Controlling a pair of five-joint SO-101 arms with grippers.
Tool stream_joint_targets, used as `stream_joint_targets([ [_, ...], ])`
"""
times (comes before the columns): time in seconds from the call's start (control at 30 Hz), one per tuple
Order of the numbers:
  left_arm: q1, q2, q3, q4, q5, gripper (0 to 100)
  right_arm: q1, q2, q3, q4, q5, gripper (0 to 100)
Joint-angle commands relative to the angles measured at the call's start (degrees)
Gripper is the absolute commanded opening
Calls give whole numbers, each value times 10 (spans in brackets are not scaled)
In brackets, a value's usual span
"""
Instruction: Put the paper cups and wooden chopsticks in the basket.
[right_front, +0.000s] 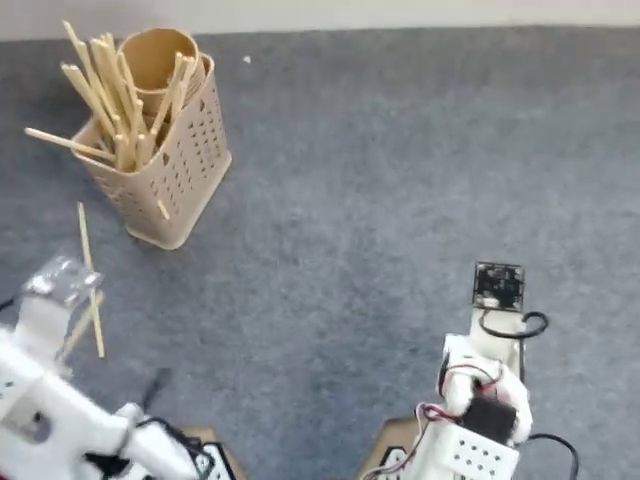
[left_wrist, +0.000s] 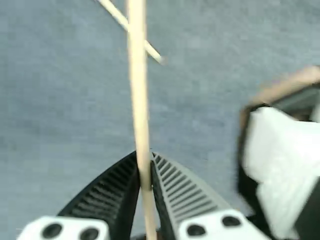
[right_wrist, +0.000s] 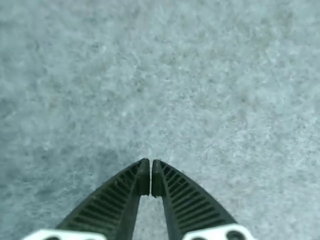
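A beige perforated basket stands at the far left of the grey carpet, with a paper cup and several wooden chopsticks standing in it. My left gripper is shut on one wooden chopstick, held above the carpet; in the high view that chopstick hangs near the left arm, short of the basket. A second chopstick crosses behind it. My right gripper is shut with nothing in it, low over bare carpet, by the right arm at the near edge.
Grey carpet covers the whole work area, open between the basket and the right arm. Wooden base plates of both arms lie at the near edge. The left arm's white body shows beside its gripper.
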Motion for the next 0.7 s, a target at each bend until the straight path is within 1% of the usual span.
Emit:
stream_joint_targets([
  [0.0, 117, -38, -91, -11, 33, 5, -6, -4, 21, -7, 5, 27],
  [0.07, 182, -62, -134, -22, 117, 5, -6, -4, 21, -7, 5, 27],
  [0.13, 252, -82, -183, -54, 216, 5, -6, -4, 21, -7, 5, 27],
  [0.2, 315, -94, -233, -123, 330, 5, -6, -4, 21, -7, 5, 27],
  [0.27, 371, -95, -255, -242, 439, 5, -6, -4, 21, -7, 5, 27],
  [0.33, 414, -87, -240, -387, 531, 5, -6, -4, 21, -7, 5, 27],
  [0.4, 443, -66, -204, -539, 607, 5, -6, -4, 21, -7, 5, 27],
  [0.43, 451, -51, -189, -607, 636, 5, -6, -4, 21, -7, 5, 27],
  [0.47, 456, -30, -182, -658, 661, 5, -6, -4, 21, -7, 5, 27],
  [0.5, 456, -7, -184, -690, 682, 5, -6, -4, 21, -7, 5, 27],
  [0.57, 456, 50, -207, -691, 725, 5, -6, -4, 21, -7, 5, 27],
  [0.67, 430, 145, -245, -691, 767, 5, -6, -4, 21, -7, 5, 27],
])
